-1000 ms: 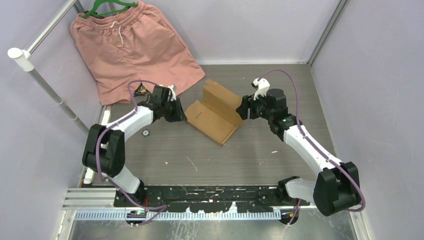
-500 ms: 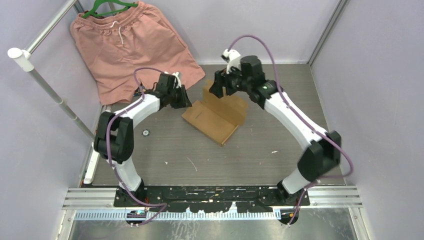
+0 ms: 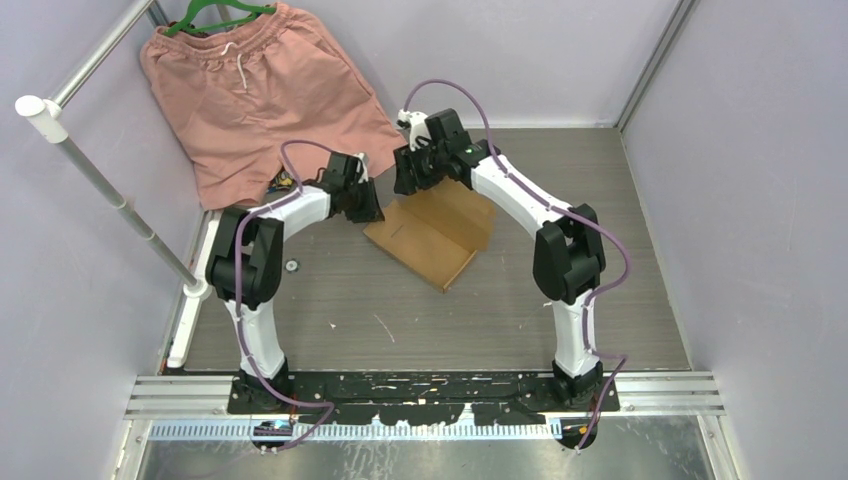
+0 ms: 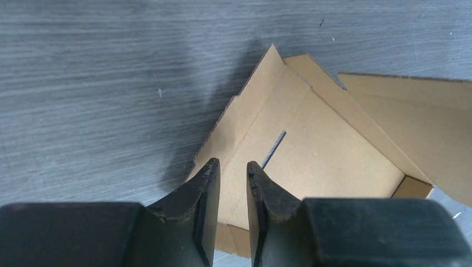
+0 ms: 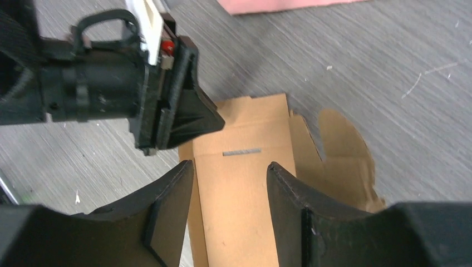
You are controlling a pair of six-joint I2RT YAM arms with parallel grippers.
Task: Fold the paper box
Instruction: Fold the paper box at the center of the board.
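- Now my right claw (image 5: pixel 229 165) has swung from the right-hand side of the paper box (image 3: pixel 430 235) to its far left corner. It hangs there close to my left claw (image 4: pixel 231 164).
- Its jaws have narrowed a little but stand released, with nothing between them.
- My left claw has reached further out. Its fingers are nearly together over the box's left edge, and I see no cardboard pinched in the gap.
- By my reckoning both claws now crowd one corner, so the next crease likely starts at that left flap. Nothing is folded shut yet.
- The box lies on the grey table (image 3: pixel 500 310), with my two claws at one corner and near the pink shorts (image 3: pixel 260 90).
- It is plain brown corrugated card, mostly flat, with creased panels, notched flaps and a thin slot (image 4: pixel 274 149). Its right-hand panel seems tilted up.
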